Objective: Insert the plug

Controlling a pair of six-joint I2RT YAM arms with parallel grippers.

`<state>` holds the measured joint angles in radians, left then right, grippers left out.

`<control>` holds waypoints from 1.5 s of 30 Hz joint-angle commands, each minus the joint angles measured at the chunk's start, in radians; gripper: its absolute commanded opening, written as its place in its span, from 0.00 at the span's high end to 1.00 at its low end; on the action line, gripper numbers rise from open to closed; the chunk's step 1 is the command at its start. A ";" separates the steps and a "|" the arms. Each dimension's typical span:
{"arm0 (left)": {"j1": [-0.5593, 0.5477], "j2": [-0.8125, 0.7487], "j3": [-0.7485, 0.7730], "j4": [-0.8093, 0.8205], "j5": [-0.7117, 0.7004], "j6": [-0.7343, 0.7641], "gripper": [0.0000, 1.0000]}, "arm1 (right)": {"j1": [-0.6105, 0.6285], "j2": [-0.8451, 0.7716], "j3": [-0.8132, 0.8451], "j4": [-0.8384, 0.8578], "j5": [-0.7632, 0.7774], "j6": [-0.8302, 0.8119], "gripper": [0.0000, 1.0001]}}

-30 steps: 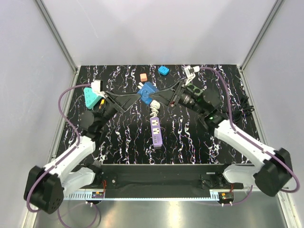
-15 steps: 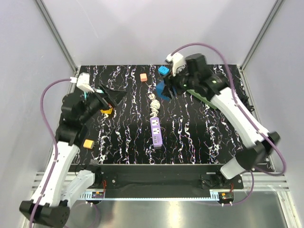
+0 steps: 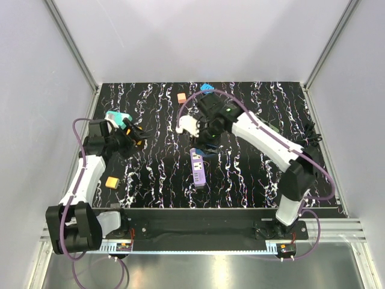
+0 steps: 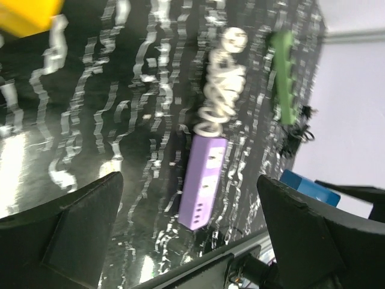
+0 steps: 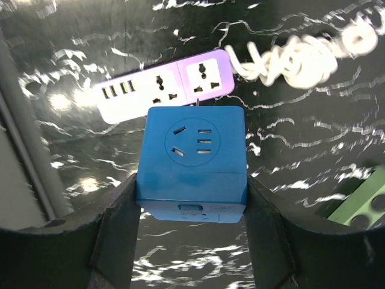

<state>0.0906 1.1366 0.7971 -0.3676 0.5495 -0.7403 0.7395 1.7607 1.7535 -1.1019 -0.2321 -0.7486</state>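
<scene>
Top external view: the right arm reaches across to the middle of the black, white-veined table [image 3: 150, 174]. Its gripper [image 3: 207, 133] hangs above the far end of the purple rectangular power strip [image 3: 198, 167].

In the right wrist view, the two dark fingers [image 5: 114, 235] clamp the blue cube-shaped plastic plug adapter [image 5: 191, 159] by its sides, with a round socket face toward the camera. The cube hangs in front of the strip, and its top edge overlaps the strip's long side just below the two universal sockets. Whether it touches the strip cannot be told. The strip's white coiled cord [image 5: 304, 54] runs off from its end.

The left gripper [image 3: 132, 133] is at the table's left side, just beside a teal plastic piece [image 3: 118, 117]. A small orange-yellow block [image 3: 112, 182] lies nearer the arm bases. In the left wrist view, this gripper's fingers [image 4: 78, 235] are spread wide with nothing between them. A green ridged bar [image 4: 281, 75] lies beyond the cord.
</scene>
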 commanded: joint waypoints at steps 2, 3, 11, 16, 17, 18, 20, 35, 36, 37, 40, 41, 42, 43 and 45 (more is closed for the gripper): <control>0.040 0.015 -0.056 0.030 -0.057 0.051 0.01 | 0.046 0.078 0.009 0.026 0.109 -0.161 1.00; 0.052 0.015 -0.067 0.030 -0.066 0.064 0.01 | 0.052 0.091 0.012 0.027 0.119 -0.172 1.00; 0.119 0.018 -0.139 0.117 0.046 0.012 0.01 | 0.098 0.219 0.115 0.002 0.154 -0.222 1.00; 0.158 0.034 -0.183 0.177 0.105 -0.031 0.01 | 0.110 0.258 0.126 -0.022 0.169 -0.227 1.00; 0.164 0.040 -0.182 0.179 0.109 -0.031 0.01 | 0.110 0.272 0.126 -0.026 0.186 -0.228 1.00; 0.167 0.040 -0.182 0.180 0.116 -0.033 0.01 | 0.110 0.276 0.129 -0.030 0.194 -0.230 1.00; 0.173 0.037 -0.185 0.183 0.119 -0.034 0.01 | 0.110 0.290 0.132 -0.033 0.206 -0.235 1.00; 0.184 0.026 -0.191 0.187 0.119 -0.031 0.01 | 0.112 0.338 0.166 -0.079 0.235 -0.250 1.00; 0.186 0.026 -0.190 0.187 0.121 -0.031 0.01 | 0.112 0.339 0.166 -0.075 0.235 -0.251 1.00; 0.187 0.026 -0.190 0.187 0.119 -0.031 0.01 | 0.112 0.342 0.163 -0.070 0.235 -0.255 1.00; 0.192 0.022 -0.191 0.185 0.116 -0.031 0.01 | 0.118 0.359 0.161 -0.033 0.235 -0.258 1.00; 0.193 0.020 -0.191 0.183 0.113 -0.031 0.01 | 0.123 0.377 0.162 -0.029 0.240 -0.255 1.00; 0.196 0.018 -0.191 0.182 0.107 -0.031 0.01 | 0.126 0.390 0.167 -0.029 0.244 -0.253 1.00; 0.199 0.015 -0.191 0.179 0.107 -0.031 0.01 | 0.133 0.413 0.176 -0.024 0.252 -0.250 1.00; 0.202 0.015 -0.191 0.177 0.104 -0.030 0.01 | 0.133 0.433 0.190 -0.021 0.241 -0.245 1.00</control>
<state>0.2829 1.1728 0.6106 -0.2226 0.6399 -0.7650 0.8555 2.1284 1.9144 -1.1576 -0.0006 -0.9794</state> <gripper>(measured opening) 0.987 0.668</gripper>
